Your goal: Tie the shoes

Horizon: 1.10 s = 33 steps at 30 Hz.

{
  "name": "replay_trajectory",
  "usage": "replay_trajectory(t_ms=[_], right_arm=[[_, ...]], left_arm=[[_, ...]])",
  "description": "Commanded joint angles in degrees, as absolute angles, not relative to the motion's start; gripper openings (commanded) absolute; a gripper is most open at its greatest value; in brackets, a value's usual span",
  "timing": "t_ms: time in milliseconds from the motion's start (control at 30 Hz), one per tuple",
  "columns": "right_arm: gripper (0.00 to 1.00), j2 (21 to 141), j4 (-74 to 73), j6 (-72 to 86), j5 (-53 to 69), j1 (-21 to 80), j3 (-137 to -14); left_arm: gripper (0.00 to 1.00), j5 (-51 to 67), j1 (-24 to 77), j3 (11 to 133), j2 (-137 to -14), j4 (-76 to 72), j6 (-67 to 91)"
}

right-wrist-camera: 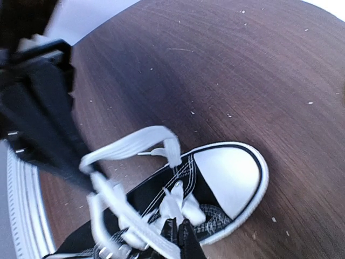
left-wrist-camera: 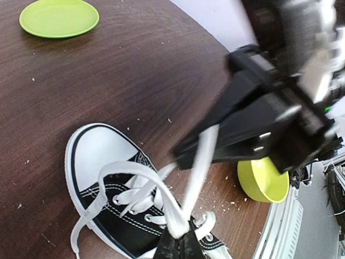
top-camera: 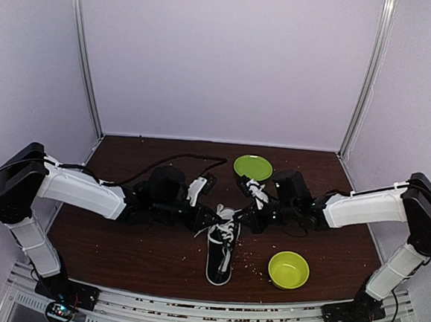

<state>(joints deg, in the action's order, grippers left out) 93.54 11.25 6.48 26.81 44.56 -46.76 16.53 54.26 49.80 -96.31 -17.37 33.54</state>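
The shoe [top-camera: 220, 257], a black sneaker with a white toe cap [left-wrist-camera: 102, 154], lies on the table between both arms, its toe away from the bases. Its white laces [left-wrist-camera: 135, 171] are loose and looped above the eyelets. My left gripper [left-wrist-camera: 180, 243] is shut on a folded lace just over the tongue. From there a strand rises to my right gripper [left-wrist-camera: 188, 152], whose jaws are closed on it. In the right wrist view that gripper [right-wrist-camera: 178, 225] stands shut over the laced front of the shoe [right-wrist-camera: 229, 175], and a lace loop [right-wrist-camera: 129, 143] hangs toward the left arm [right-wrist-camera: 46, 124].
A green plate [top-camera: 253, 167] lies at the back centre of the brown table [top-camera: 119, 250]. A green bowl [top-camera: 288, 270] stands just right of the shoe, near the front edge. A black cable [top-camera: 174, 159] trails across the back left. Crumbs are scattered round the shoe.
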Motion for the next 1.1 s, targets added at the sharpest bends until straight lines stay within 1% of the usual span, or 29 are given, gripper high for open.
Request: replay_trajectory(t_ms=[0, 67, 167, 300, 433, 500, 533, 633, 733, 767, 800, 900, 1067], right_arm=[[0.00, 82.38, -6.03, 4.46, 23.95, 44.18, -47.17], [0.00, 78.56, -14.06, 4.57, 24.49, 44.84, -48.52], [0.00, 76.39, -24.56, 5.53, 25.09, 47.65, -51.57], [0.00, 75.52, -29.45, 9.69, 29.19, 52.76, -55.01], [0.00, 76.43, -23.68, 17.86, 37.08, 55.67, -56.62], [0.00, 77.82, -19.65, 21.28, 37.99, 57.71, -56.95], [0.00, 78.74, -18.43, 21.85, 36.73, 58.93, -57.35], [0.00, 81.63, -14.48, 23.93, 26.75, 62.34, -57.15], [0.00, 84.14, -10.32, 24.64, 19.47, 63.45, -55.47], [0.05, 85.19, -7.92, 24.88, 18.64, 63.49, -54.56], [0.13, 86.31, -7.65, 24.97, 18.08, 63.46, -54.47], [0.27, 87.44, -9.38, 24.17, 16.63, 63.61, -55.57], [0.55, 79.33, -8.52, 21.17, 4.66, 63.57, -50.05]], left_arm=[[0.00, 14.95, 53.77, 52.54, -96.17, -16.91, 32.64], [0.00, 15.68, 53.79, 53.18, -96.78, -17.16, 32.35], [0.00, 16.77, 53.79, 54.25, -97.49, -17.87, 31.88], [0.00, 17.74, 53.79, 55.11, -97.76, -17.93, 31.15], [0.00, 18.09, 53.78, 54.25, -97.24, -18.28, 30.64], [0.00, 18.30, 53.79, 53.75, -96.97, -18.64, 30.65], [0.00, 18.43, 53.79, 53.52, -96.83, -18.90, 30.68], [0.00, 18.61, 53.79, 52.69, -96.43, -19.94, 31.04], [0.00, 18.72, 53.79, 52.28, -96.01, -20.19, 31.10], [0.00, 18.72, 53.79, 52.13, -95.90, -20.29, 31.08], [0.00, 18.72, 53.79, 52.04, -95.77, -20.26, 31.03], [0.00, 18.73, 53.79, 51.61, -95.13, -20.00, 30.92], [0.00, 17.94, 53.79, 50.76, -94.31, -19.58, 30.55]])
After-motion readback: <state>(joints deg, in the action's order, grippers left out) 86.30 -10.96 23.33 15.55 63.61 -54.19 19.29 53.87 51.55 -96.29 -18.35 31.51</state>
